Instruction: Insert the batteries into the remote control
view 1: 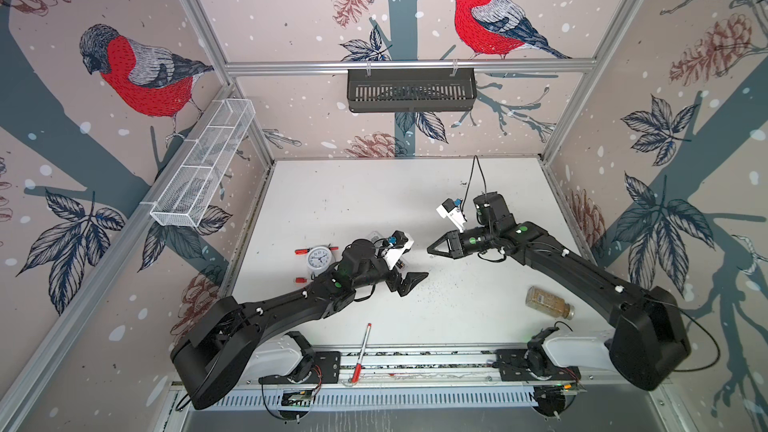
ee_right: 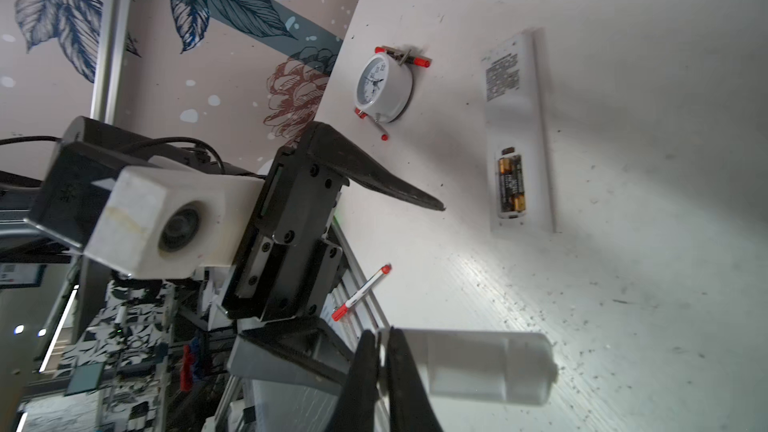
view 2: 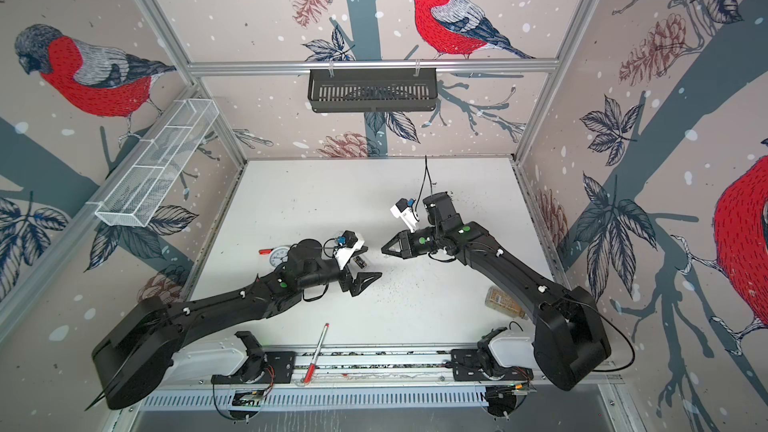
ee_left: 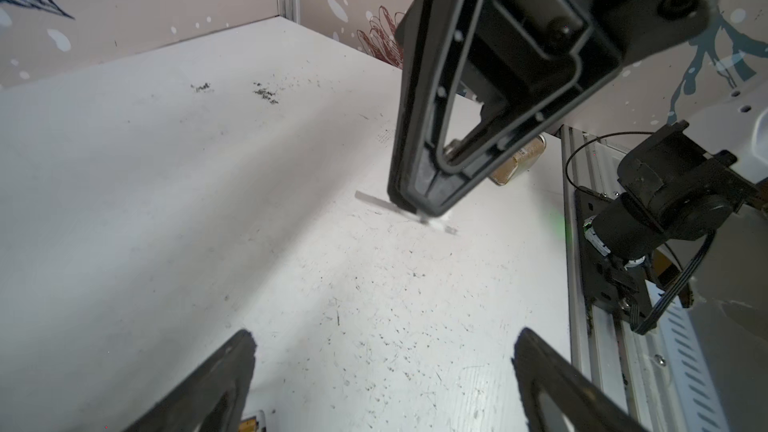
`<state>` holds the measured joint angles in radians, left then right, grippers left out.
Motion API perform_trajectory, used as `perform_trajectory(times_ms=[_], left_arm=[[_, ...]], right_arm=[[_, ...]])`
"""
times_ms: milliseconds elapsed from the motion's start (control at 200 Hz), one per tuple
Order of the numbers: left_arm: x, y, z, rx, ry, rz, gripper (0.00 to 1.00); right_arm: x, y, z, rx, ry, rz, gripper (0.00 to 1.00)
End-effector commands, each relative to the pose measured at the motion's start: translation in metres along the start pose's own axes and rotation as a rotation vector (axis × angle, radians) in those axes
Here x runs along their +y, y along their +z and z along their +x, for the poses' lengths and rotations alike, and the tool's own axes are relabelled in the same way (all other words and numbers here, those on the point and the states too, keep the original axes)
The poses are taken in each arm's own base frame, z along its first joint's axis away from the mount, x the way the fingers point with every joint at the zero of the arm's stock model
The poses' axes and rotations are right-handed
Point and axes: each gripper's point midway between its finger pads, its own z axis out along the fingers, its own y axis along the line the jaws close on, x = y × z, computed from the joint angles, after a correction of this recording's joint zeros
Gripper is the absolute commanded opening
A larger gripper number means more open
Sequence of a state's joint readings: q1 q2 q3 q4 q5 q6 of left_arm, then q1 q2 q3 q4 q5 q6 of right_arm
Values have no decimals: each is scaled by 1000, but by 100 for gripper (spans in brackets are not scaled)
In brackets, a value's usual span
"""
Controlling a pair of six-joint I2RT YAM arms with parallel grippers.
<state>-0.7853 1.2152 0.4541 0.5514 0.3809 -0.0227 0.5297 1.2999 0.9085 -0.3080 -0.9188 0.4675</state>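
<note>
Batteries (ee_right: 510,182) sat in the remote (ee_right: 515,118), back up; right gripper (ee_right: 381,340) pinched the cover (ee_right: 486,367), likely to refit; left gripper (ee_left: 384,342) gaped

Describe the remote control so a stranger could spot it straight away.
On the white table, look near the round white alarm clock. The remote control is the long flat white bar lying back-up. Unlike the clock and the red-and-white pen, it has an open bay holding two black-and-gold batteries.
</note>
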Motion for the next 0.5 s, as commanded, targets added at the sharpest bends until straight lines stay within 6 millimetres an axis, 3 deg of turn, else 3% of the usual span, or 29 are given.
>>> perform_trajectory(times_ms=[0, 495], left_arm=[[-3, -4, -35, -143, 163, -30, 95], [-44, 2, -56, -189, 248, 174, 74]], right_arm=[[29, -4, 6, 26, 9, -159, 11], [54, -3, 18, 73, 8, -296, 12]])
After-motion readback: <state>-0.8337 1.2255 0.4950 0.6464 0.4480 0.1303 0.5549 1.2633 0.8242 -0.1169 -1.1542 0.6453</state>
